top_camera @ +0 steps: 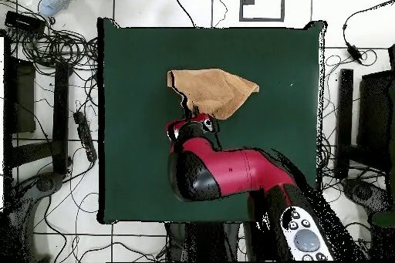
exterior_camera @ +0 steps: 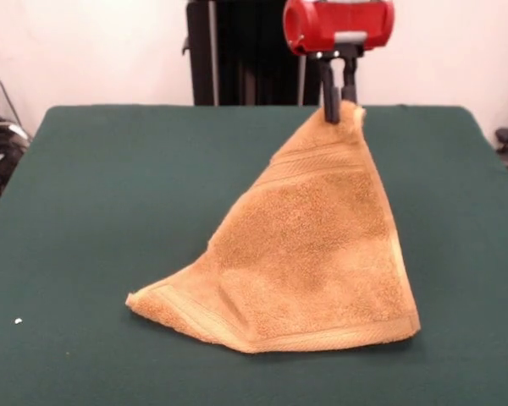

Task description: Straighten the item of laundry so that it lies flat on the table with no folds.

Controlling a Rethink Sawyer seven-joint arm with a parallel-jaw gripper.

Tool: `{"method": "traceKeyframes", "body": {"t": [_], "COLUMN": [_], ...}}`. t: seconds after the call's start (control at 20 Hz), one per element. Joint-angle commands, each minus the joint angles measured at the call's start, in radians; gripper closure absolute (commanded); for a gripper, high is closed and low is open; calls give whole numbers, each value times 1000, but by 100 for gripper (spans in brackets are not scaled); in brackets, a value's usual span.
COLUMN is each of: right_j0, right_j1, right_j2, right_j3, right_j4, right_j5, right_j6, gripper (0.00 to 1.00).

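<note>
The orange-tan terry towel (exterior_camera: 317,254) hangs like a tent from one raised corner, its lower edge resting on the dark green table (exterior_camera: 110,211). A ribbed band shows near the top corner and another along the bottom edge. My gripper (exterior_camera: 339,112) is shut on the towel's top corner and holds it up above the table. In the overhead view the towel (top_camera: 220,90) lies at the table's (top_camera: 139,121) upper middle, and the red arm covers the gripper (top_camera: 191,119) at the towel's near edge.
The robot's black pedestal (exterior_camera: 237,51) stands behind the table's far edge. Cables and equipment (top_camera: 54,82) lie on the floor around the table. A small white speck (exterior_camera: 18,320) sits on the cloth near the front left.
</note>
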Motion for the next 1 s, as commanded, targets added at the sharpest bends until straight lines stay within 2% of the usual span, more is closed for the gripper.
{"method": "traceKeyframes", "body": {"t": [0.05,0.5,1.0], "right_j0": [119,246,320], "right_j1": [59,94,91], "right_j2": [-155,-240,-231], "right_j3": [156,237,313], "right_j4": [109,260,407], "right_j5": [-105,-234,-249], "right_j6": [325,364,394], "gripper": [100,100,100]}}
